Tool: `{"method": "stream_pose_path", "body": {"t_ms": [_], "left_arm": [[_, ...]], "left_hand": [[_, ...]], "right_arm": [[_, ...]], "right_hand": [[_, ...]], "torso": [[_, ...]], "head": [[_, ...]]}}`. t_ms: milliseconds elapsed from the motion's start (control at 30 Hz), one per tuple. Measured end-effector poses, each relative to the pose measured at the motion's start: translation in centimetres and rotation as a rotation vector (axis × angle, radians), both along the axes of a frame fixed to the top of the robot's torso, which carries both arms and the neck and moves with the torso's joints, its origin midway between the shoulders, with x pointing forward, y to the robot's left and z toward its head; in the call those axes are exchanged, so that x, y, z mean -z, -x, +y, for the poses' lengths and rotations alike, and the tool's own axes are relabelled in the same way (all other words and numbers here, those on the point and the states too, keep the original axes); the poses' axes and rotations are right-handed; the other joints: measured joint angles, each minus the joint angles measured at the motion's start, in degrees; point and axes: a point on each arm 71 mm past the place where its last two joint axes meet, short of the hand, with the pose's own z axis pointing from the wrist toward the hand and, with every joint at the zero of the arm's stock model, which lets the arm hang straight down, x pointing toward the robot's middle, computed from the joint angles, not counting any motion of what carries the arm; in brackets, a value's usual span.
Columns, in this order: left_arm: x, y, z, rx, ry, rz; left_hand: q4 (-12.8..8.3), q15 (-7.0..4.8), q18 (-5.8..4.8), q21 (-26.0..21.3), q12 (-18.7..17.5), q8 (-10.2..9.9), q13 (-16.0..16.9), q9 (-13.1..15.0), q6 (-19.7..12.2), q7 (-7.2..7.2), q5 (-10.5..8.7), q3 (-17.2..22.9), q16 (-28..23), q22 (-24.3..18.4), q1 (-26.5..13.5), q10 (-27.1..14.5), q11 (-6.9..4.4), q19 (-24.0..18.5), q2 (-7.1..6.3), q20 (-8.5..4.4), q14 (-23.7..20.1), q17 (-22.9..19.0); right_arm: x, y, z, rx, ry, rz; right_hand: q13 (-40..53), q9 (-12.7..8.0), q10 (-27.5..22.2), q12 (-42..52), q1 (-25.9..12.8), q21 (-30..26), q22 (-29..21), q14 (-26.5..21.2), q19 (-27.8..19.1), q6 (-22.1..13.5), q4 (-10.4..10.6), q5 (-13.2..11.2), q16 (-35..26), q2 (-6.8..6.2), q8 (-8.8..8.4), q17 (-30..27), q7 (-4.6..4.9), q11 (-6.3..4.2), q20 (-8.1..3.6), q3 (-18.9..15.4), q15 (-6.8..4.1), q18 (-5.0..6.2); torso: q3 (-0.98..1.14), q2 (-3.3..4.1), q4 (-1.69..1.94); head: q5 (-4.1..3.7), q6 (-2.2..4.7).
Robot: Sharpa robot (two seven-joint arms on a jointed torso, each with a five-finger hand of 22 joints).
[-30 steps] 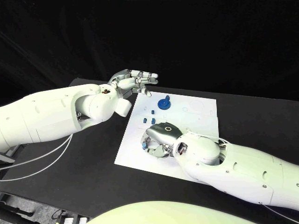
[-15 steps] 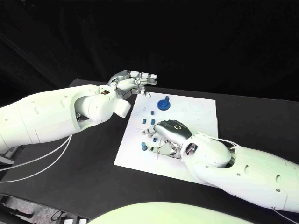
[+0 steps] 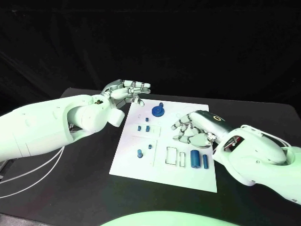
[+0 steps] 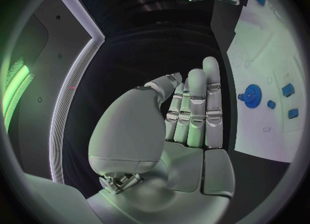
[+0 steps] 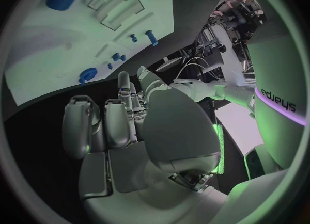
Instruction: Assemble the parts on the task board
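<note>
The white task board lies mid-table. A blue gear with a post stands at its far end. Small blue pieces sit below the gear, and two short pegs lie nearer. Two long blue pieces lie at the near right beside an outlined slot. My right hand hovers over the board's right middle, fingers loosely curled, holding nothing. My left hand hangs beyond the board's far left corner, fingers straight and empty. The left wrist view shows the gear and the board.
Black table surrounds the board, with free room on the left and near sides. My left forearm crosses the table's left part. In the right wrist view the board lies past my fingers.
My right hand has lifted off the board's near-left area and moved to its right middle, uncovering the slot and the long blue pieces. The head view has also shifted.
</note>
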Motion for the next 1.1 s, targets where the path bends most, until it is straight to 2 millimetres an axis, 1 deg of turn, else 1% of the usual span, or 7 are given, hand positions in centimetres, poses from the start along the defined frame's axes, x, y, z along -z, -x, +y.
{"method": "stream_pose_path", "body": {"t_ms": [133,233,300,433,667,767,1100], "left_arm": [[0.1,0.1,0.2,-0.001,-0.003,0.004],[0.2,0.3,0.0,0.004,-0.003,0.006],[0.3,0.4,-0.1,0.007,-0.003,0.008],[0.3,0.5,-0.2,0.011,-0.004,0.010],[0.4,0.5,-0.2,0.013,-0.004,0.011],[0.4,0.5,-0.3,0.014,-0.003,0.011],[0.4,0.6,-0.2,0.013,-0.004,0.012]], "left_hand": [[0.0,0.00,-0.01,0.0,0.0,0.0,0.0,0.0,0.0,0.00,0.00,0.0,0.0,0.0,0.0,0.0,0.00,0.0,0.00,0.00,0.0,0.0],[0.0,0.00,0.00,-0.3,0.0,0.0,0.0,0.0,0.0,0.00,0.00,0.0,0.0,-0.1,0.0,0.0,0.00,0.0,0.00,0.00,0.0,0.0],[0.0,0.00,0.00,-0.3,0.0,0.0,-0.1,0.0,0.0,0.00,0.00,0.0,0.0,-0.1,0.0,0.0,0.00,0.0,0.00,0.00,0.0,0.0],[0.0,0.00,-0.01,-0.3,0.0,0.0,-0.1,0.0,0.0,0.00,0.00,0.0,0.0,-0.1,0.0,0.0,0.00,0.0,0.00,0.00,0.0,0.0],[0.0,0.00,-0.01,-0.3,0.0,0.0,-0.1,0.0,0.0,0.00,0.00,0.0,0.0,-0.1,0.0,0.0,0.00,0.0,0.00,0.00,0.0,0.0],[0.0,0.00,-0.01,-0.3,0.0,0.0,-0.1,0.0,0.0,0.00,0.00,0.0,0.0,-0.1,0.0,0.0,0.00,0.0,0.00,0.00,0.0,0.0],[0.0,0.00,-0.01,-0.3,0.0,0.2,-0.1,0.0,0.0,0.00,0.00,0.0,0.0,-0.2,0.0,0.0,0.00,0.2,0.00,-0.21,0.0,-0.1]], "right_arm": [[-0.1,0.0,-3.5,0.107,0.010,0.078],[0.4,0.5,-5.7,0.185,0.032,0.138],[0.8,0.9,-6.6,0.222,0.047,0.168],[1.8,2.0,-7.9,0.288,0.080,0.223],[3.5,3.0,-8.2,0.362,0.127,0.277],[4.2,3.1,-7.9,0.373,0.142,0.288],[5.7,3.2,-6.6,0.375,0.173,0.290]], "right_hand": [[10.7,0.7,7.0,11.5,-4.4,5.7,0.0,0.0,-0.1,1.6,2.8,-0.1,2.4,-1.29,0.96,3.3,-1.57,-1.69,-1.51,-2.7,-1.20,-0.88],[43.5,2.8,8.1,40.8,-5.5,9.4,0.0,-0.1,-0.1,1.7,4.5,0.6,5.3,-0.98,2.26,7.3,-2.18,-2.27,-2.44,-6.6,-1.91,-1.76],[53.3,4.3,8.9,49.7,-5.6,10.4,0.0,-0.1,-0.1,2.0,5.1,0.6,6.2,-0.81,3.20,8.8,-2.42,-2.16,-2.44,-8.2,-1.91,-1.76],[53.5,6.5,10.0,50.8,-6.4,11.9,0.0,-0.1,-0.1,2.0,6.9,0.8,7.5,-0.06,4.22,9.9,-2.42,-2.05,-2.44,-10.6,-1.90,-1.76],[53.7,9.3,10.2,54.1,-7.5,13.4,0.0,-0.1,-0.2,1.7,9.4,5.5,8.5,0.01,5.33,9.9,-2.74,-2.14,-2.44,-13.7,-1.89,-1.76],[64.5,10.0,11.3,59.8,-7.8,13.6,0.0,-0.1,-0.2,1.7,9.6,5.8,8.6,0.33,5.58,9.9,-2.74,-2.78,-2.43,-14.3,-1.90,-2.63],[65.6,11.8,11.0,59.8,-8.2,13.6,0.0,-0.1,-0.2,1.3,9.7,7.9,9.3,0.71,6.25,9.9,-2.75,-2.65,-2.42,-15.8,-1.89,-2.63]], "torso": [[-0.10,-0.20,-0.24],[-0.13,-0.32,-0.48],[-0.13,-0.36,-0.59],[-0.17,-0.43,-0.80],[-0.14,-0.46,-0.97],[-0.14,-0.44,-0.94],[-0.16,-0.37,-0.88]], "head": [[-1.40,0.41],[-2.46,0.55],[-3.14,0.64],[-4.35,0.82],[-5.47,0.77],[-5.64,0.62],[-5.39,0.05]]}}
